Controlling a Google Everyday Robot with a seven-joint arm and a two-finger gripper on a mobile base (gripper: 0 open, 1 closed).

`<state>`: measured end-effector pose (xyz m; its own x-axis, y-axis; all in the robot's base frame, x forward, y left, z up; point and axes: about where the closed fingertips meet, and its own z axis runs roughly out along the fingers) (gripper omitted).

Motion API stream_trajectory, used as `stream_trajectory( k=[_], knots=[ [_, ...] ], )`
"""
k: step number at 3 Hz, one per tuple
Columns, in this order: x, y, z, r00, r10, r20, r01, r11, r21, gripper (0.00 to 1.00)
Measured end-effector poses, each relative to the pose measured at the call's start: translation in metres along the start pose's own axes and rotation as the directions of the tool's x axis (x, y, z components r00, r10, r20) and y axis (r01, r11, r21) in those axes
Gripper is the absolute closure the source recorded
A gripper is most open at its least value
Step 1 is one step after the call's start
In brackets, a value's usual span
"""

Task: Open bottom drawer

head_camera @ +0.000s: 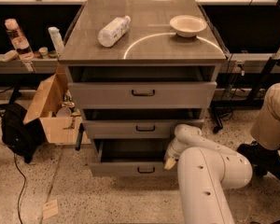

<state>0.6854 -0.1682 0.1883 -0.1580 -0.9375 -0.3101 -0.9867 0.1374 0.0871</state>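
Observation:
The bottom drawer (126, 168) is the lowest of three grey drawers in the cabinet. It has a low flat front with a small black bar handle (146, 170). It stands pulled out, and its dark grey interior (130, 149) shows. My gripper (170, 161) is at the drawer's right end, close to the front panel, at the end of my white arm (210, 181). The middle drawer (135, 128) and the top drawer (142, 93) also stand a little way out.
A plastic bottle (113, 30) lies on the cabinet top (144, 50) and a bowl (188, 25) stands there. An open cardboard box (49, 108) and a black bag (17, 132) sit on the floor to the left. A person's leg (273, 115) is at the right.

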Motion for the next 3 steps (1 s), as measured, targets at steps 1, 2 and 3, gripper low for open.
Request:
stream_trajectory(
  k=[1, 2, 3],
  knots=[
    [0.01, 0.008, 0.002, 1.0, 0.018, 0.003, -0.018, 0.9997, -0.013, 1.0],
    [0.01, 0.009, 0.0, 1.0, 0.019, 0.004, -0.019, 0.9997, -0.014, 1.0],
    [0.021, 0.032, -0.001, 1.0, 0.023, 0.009, -0.023, 0.9995, -0.022, 1.0]
  ],
)
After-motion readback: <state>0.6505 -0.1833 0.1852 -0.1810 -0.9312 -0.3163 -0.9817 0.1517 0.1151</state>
